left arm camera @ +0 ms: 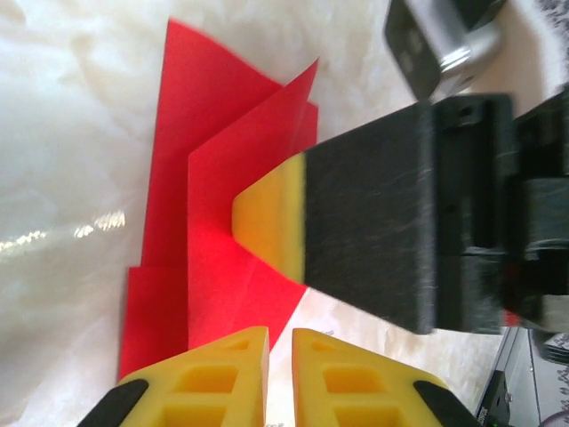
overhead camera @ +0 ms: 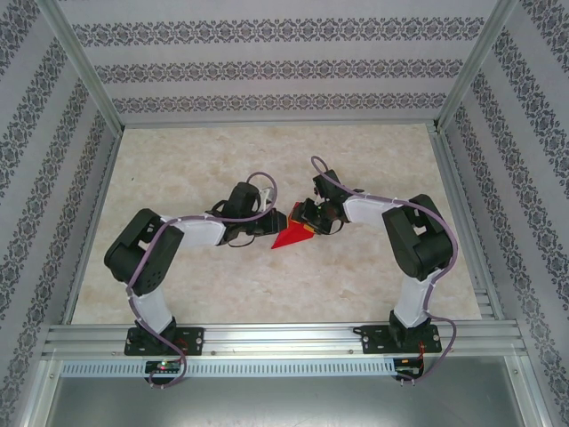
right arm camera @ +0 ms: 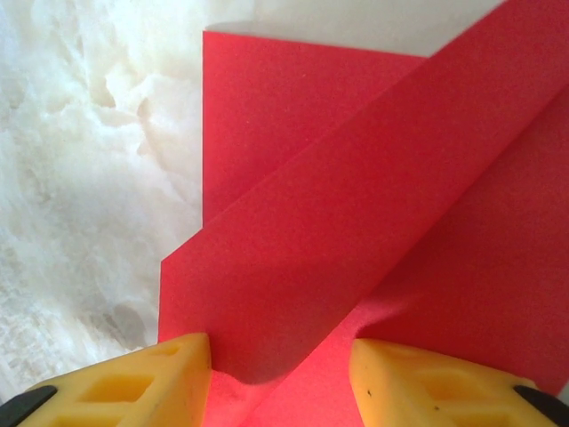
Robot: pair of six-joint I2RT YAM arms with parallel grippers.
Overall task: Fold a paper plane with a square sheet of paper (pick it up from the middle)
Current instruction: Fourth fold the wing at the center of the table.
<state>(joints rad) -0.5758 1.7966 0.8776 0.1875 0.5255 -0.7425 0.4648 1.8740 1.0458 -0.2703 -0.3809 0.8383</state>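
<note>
The red paper (overhead camera: 289, 235) lies partly folded in the middle of the table (overhead camera: 222, 285). It forms a wedge whose point aims toward the near left and whose wide end runs back toward the right arm. One flap stands up off the flat layers along a slanting crease. The right gripper (right arm camera: 280, 374) is on that wide end, half open, its yellow tips straddling the raised flap and bearing on the sheet; I see no pinch. The left gripper (left arm camera: 280, 374) sits just beside the paper's edge, facing the right one. It is all but closed, with only a slit between the tips and nothing in it. As I read it, the flap lies between the two grippers, so the left arm is best placed to press the flap flat while the right arm pins the sheet.
</note>
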